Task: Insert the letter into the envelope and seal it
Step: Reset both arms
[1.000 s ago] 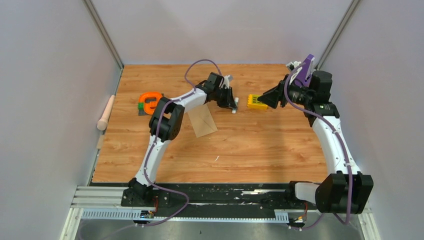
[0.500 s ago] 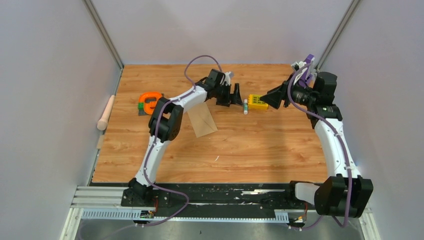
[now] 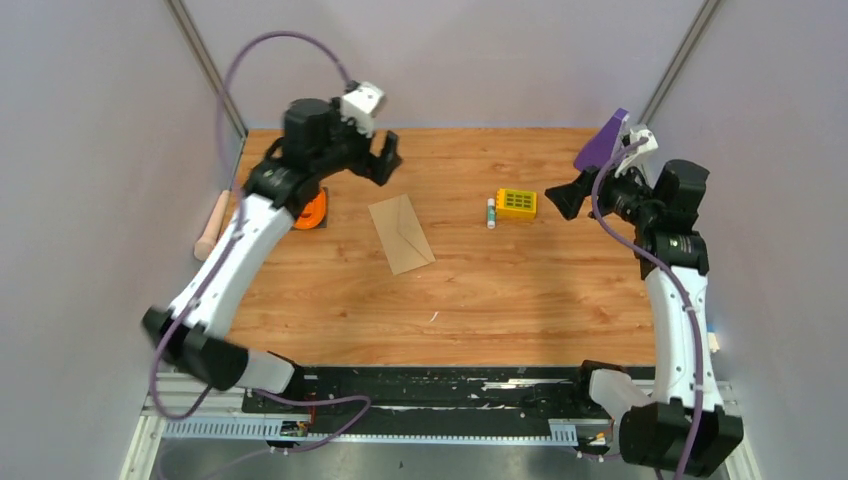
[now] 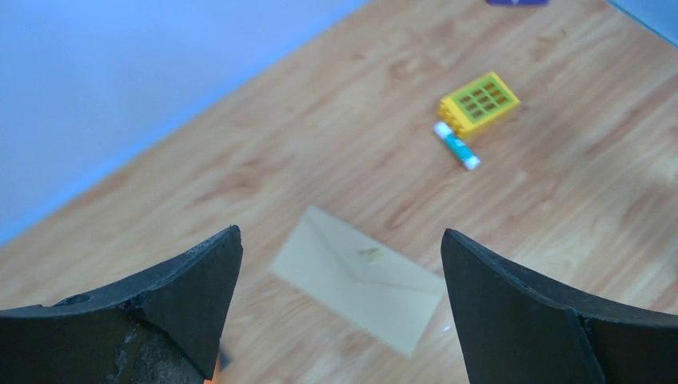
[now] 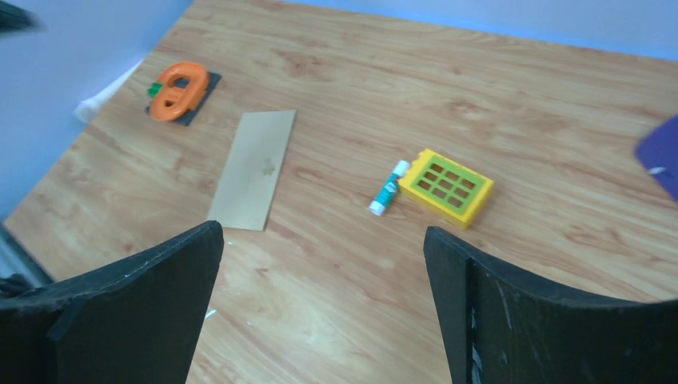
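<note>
The tan envelope (image 3: 402, 233) lies flat on the wooden table, left of centre, with its pointed flap folded down. It also shows in the left wrist view (image 4: 360, 276) and the right wrist view (image 5: 254, 168). The letter is out of view. My left gripper (image 3: 383, 160) is raised over the far left of the table, behind the envelope, open and empty (image 4: 341, 234). My right gripper (image 3: 562, 200) hovers at the right, beside a yellow block (image 3: 517, 204), also open with nothing in it (image 5: 321, 230).
A glue stick (image 3: 491, 212) lies against the yellow block's left side. An orange tool (image 3: 312, 210) on a dark pad sits at the left, partly under my left arm. A wooden roller (image 3: 212, 225) lies along the left wall. A purple piece (image 3: 603, 142) sticks up by my right wrist.
My left gripper let go of the glue stick beside the yellow block, opened wide, then swung up and back to the far left. My right gripper opened fully and drew back to the right.
</note>
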`<state>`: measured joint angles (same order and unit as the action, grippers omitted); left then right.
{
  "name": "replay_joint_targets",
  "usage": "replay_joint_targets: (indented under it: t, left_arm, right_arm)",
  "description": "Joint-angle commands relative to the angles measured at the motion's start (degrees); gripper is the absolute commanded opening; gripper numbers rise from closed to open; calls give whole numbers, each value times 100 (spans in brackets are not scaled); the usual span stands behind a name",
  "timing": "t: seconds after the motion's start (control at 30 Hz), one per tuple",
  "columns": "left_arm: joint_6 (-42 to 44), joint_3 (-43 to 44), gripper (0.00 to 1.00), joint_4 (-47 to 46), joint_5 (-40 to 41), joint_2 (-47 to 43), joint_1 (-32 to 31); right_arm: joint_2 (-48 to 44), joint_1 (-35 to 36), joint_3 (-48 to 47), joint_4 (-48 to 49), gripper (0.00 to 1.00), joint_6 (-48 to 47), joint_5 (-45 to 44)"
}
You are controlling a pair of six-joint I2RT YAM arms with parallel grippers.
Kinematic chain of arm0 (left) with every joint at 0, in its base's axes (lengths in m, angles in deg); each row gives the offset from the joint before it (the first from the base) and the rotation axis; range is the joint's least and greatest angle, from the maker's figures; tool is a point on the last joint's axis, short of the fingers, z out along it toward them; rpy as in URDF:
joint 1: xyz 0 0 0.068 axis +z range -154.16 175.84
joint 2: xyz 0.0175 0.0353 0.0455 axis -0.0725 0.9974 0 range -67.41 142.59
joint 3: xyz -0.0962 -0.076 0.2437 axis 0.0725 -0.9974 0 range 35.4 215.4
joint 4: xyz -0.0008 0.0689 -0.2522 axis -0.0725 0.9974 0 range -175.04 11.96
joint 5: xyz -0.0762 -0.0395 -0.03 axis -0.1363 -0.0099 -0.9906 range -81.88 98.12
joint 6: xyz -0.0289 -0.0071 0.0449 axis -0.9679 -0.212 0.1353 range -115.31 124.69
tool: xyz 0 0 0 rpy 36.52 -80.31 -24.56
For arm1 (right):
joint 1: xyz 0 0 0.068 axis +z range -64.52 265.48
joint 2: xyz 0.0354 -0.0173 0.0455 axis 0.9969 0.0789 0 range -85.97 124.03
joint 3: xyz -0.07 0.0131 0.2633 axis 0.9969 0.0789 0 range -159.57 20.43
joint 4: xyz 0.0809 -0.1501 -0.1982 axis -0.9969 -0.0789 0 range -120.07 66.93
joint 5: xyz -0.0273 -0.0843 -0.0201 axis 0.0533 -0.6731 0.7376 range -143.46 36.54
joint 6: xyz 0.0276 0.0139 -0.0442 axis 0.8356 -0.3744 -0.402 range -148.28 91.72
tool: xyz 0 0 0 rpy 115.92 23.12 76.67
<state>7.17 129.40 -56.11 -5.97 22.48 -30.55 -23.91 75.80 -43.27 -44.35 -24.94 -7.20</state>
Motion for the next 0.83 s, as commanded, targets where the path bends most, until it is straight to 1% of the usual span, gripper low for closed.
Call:
replay_joint_targets:
  t: [0.0, 0.03, 0.07, 0.1, 0.13, 0.2, 0.23, 0.27, 0.3, 0.33, 0.37, 0.43, 0.6, 0.67, 0.8]
  left_arm:
    - [1211, -1211, 100, 532, 557, -1771, 408]
    - [1334, -1734, 100, 646, 387, -2040, 491]
    - [1404, -2034, 100, 657, 274, -2633, 709]
    - [1549, -2507, 100, 739, 152, -2910, 817]
    - [1595, -2701, 100, 808, 200, -3318, 1004]
    - [1552, -3378, 100, 892, 792, -3835, 1153]
    - [1556, -3577, 100, 842, 942, -4231, 1180]
    - [1568, -3949, 100, 807, 1169, -4452, 1184]
    - [1595, -4090, 100, 774, 1218, -4857, 1256]
    - [1596, -4280, 100, 806, 1225, -5033, 1337]
    - [1588, -4339, 100, 820, 1229, -5304, 1551]
    - [1503, -4437, 100, 855, 1333, -5565, 1739]
    - [1130, -4807, 100, 433, 1768, -5869, 1795]
    - [1060, -4835, 100, 351, 1913, -5896, 1795]
    - [1045, -4893, 100, 321, 1896, -5968, 1795]
  right_arm:
    - [-1101, -8, 468, -349, 100, -584, -992]
    - [-1368, -8, 699, -345, 100, -610, -1076]
    - [-1623, -8, 849, -349, 100, -626, -1145]
    - [-1886, -8, 1009, -351, 100, -642, -1198]
    - [-2164, -8, 1168, -346, 100, -655, -1233]
    - [-2702, -8, 1465, -342, 100, -687, -1294]
    - [-2959, -8, 1597, -334, 100, -699, -1317]
    - [-3176, -8, 1706, -338, 100, -710, -1358]
    - [-3336, -8, 1790, -347, 100, -716, -1413]
    - [-3449, -8, 1879, -350, 100, -726, -1484]
    - [-3549, -13, 1954, -351, 100, -755, -1547]
    - [-3729, -13, 2059, -338, 100, -847, -1636]
    - [-4203, -16, 2232, -306, 100, -1015, -1712]
    - [-4219, -24, 2228, -301, 100, -993, -1736]
    - [-4118, -30, 2195, -265, 100, -975, -2013]
